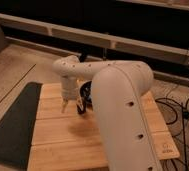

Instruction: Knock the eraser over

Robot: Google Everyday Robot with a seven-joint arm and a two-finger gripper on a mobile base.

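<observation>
My white arm (119, 95) reaches from the lower right across a wooden table (58, 135). My gripper (71, 106) hangs from the wrist and points down, just above the table's back left part. A small, narrow dark block, seemingly the eraser (80, 106), stands upright at the gripper's right side, very close to it or touching it; I cannot tell which. The round black bowl (86, 94) sits right behind it, mostly hidden by the arm.
A dark mat (10, 125) lies on the floor left of the table. A long low ledge (113, 42) runs along the back. Cables (183, 107) lie on the floor at the right. The arm hides part of the table's right half.
</observation>
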